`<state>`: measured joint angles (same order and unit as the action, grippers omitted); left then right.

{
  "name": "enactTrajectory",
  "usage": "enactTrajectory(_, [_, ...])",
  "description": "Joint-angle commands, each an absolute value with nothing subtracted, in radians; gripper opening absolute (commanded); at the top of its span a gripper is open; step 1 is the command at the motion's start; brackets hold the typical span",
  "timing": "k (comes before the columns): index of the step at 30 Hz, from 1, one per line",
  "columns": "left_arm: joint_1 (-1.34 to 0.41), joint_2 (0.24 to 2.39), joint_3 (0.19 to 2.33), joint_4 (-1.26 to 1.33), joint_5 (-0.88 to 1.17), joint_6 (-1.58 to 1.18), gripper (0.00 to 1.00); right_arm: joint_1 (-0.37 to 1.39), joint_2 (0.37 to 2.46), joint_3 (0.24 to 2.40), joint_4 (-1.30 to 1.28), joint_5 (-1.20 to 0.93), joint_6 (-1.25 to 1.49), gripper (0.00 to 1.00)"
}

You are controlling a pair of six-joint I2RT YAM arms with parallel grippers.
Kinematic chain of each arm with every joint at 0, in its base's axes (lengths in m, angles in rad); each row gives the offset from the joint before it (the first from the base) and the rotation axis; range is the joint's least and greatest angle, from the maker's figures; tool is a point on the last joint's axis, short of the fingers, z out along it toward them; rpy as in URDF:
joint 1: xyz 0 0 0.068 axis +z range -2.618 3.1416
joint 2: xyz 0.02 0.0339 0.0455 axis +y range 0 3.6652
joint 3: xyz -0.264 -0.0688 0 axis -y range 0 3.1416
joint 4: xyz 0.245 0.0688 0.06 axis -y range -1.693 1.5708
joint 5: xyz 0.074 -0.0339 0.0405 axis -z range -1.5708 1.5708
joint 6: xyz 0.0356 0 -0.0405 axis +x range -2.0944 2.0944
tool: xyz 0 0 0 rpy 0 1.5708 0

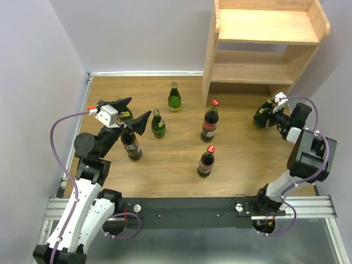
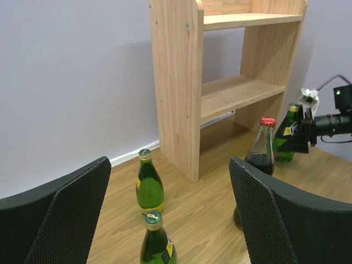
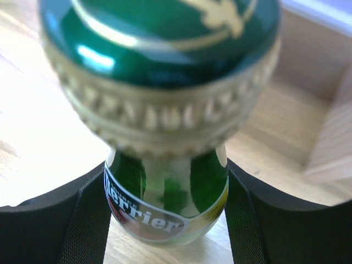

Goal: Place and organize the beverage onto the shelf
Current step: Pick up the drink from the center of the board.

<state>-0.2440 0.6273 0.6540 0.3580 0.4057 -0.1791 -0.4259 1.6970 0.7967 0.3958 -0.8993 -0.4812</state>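
The light wood shelf [image 1: 258, 69] stands at the back right. My right gripper [image 1: 263, 116] is shut on an upright green bottle [image 3: 165, 192] in front of the shelf's right foot, with a pad against each side of its body. Two green bottles [image 1: 174, 97] [image 1: 158, 124] stand mid-table, and a third [image 1: 126, 115] is half hidden under my left gripper [image 1: 138, 109]. That gripper hangs wide open above a cola bottle [image 1: 131, 146], holding nothing. Two more red-capped cola bottles [image 1: 210, 121] [image 1: 206, 161] stand in the middle.
Purple walls close off the left and the back. A white rail [image 1: 144, 73] runs along the table's far edge. The left wrist view looks past two green bottles [image 2: 149, 187] [image 2: 155, 242] to the shelf's side panel [image 2: 176, 82].
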Motion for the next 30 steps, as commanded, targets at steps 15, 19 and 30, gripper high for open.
enactTrajectory(15, [-0.247,0.603,0.655,0.361,0.414,-0.17,0.96,-0.423,1.353,1.051,0.209,-0.669,-0.258,0.01])
enactTrajectory(19, [-0.247,0.603,0.655,0.362,0.414,-0.17,0.96,-0.423,1.377,1.146,0.18,-0.634,-0.226,0.01])
enactTrajectory(30, [-0.247,0.607,0.655,0.364,0.414,-0.169,0.96,-0.423,1.488,1.345,0.166,-0.591,-0.16,0.01])
